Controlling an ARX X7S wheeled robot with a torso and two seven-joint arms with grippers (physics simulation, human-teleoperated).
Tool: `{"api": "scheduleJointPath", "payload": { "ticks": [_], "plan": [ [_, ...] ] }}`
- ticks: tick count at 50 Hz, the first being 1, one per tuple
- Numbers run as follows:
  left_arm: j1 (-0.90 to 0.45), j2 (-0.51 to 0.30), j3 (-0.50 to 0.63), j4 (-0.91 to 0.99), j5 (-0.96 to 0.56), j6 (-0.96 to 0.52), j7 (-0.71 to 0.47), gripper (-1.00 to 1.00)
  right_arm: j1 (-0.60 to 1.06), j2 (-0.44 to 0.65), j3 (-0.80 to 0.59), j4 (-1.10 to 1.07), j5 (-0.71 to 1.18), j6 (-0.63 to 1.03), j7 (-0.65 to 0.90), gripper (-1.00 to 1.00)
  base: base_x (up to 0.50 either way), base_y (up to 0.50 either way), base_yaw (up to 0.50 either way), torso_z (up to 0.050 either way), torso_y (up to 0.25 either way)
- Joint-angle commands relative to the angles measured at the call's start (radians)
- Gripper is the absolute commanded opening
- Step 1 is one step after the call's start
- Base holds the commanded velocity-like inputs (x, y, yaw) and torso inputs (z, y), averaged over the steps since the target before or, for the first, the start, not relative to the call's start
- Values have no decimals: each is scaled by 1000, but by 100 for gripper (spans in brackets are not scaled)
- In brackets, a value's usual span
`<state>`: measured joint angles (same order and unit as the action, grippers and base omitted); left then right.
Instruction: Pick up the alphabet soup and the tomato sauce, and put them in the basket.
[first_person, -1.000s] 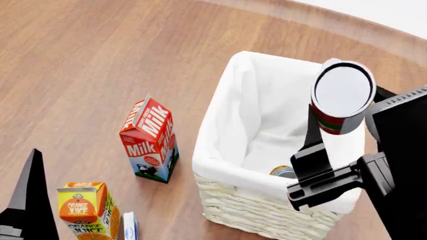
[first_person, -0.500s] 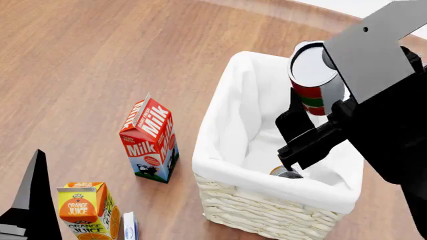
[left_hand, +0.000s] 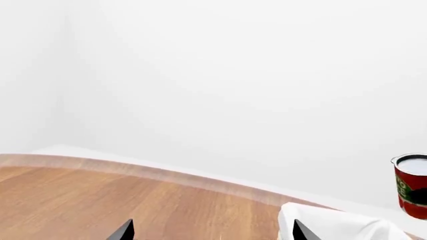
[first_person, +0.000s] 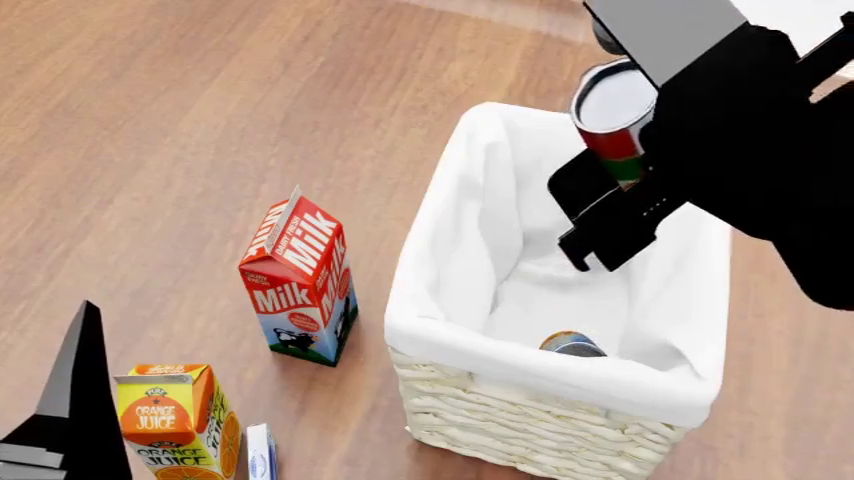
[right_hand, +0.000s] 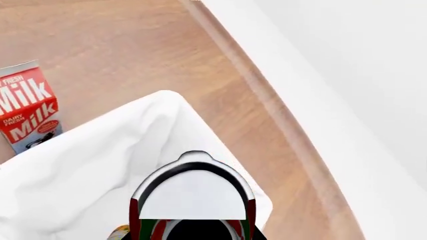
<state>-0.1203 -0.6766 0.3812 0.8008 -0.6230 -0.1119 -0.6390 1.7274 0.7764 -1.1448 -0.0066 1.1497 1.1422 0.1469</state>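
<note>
The tomato sauce (first_person: 614, 115), a small rigid can with a smooth red-and-green label and a silver top, is judged light but somewhat slippery; it is best taken across the middle of its round wall, where parallel pads can bear squarely. That is how it is carried: the right gripper (first_person: 627, 165) is clamped on its sides, and the can is held upright in the air over the far part of the basket (first_person: 461, 235), clear of the cloth lining. In the right wrist view the can top (right_hand: 193, 192) is seen directly above the white lining (right_hand: 93, 165).

A can top, taken to be the alphabet soup (first_person: 571, 345), is glimpsed on the basket floor by the near wall.

The left gripper (left_hand: 210, 231) is held with its fingers apart, nothing between them, near the tabletop's near edge beside the orange juice carton (first_person: 171, 418). The milk carton (first_person: 299, 278) stands on the tabletop just beside the basket.
</note>
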Motion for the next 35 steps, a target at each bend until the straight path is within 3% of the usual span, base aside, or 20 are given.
{"api": "scheduleJointPath", "payload": {
  "ticks": [1,11,35],
  "plan": [
    [0,2,3,-9,1,3,2,100,93,-106,-61,170,-58,104,-90,-100,0,0,0,0,0],
    [-4,5,11,-9,6,3,5,100,142,-193,-110,287,-79,139,-182,-100,0,0,0,0,0],
    [0,1,10,-10,0,7,2,100,227,-273,-253,397,-140,175,-390,-100,0,0,0,0,0]
  ]
}}
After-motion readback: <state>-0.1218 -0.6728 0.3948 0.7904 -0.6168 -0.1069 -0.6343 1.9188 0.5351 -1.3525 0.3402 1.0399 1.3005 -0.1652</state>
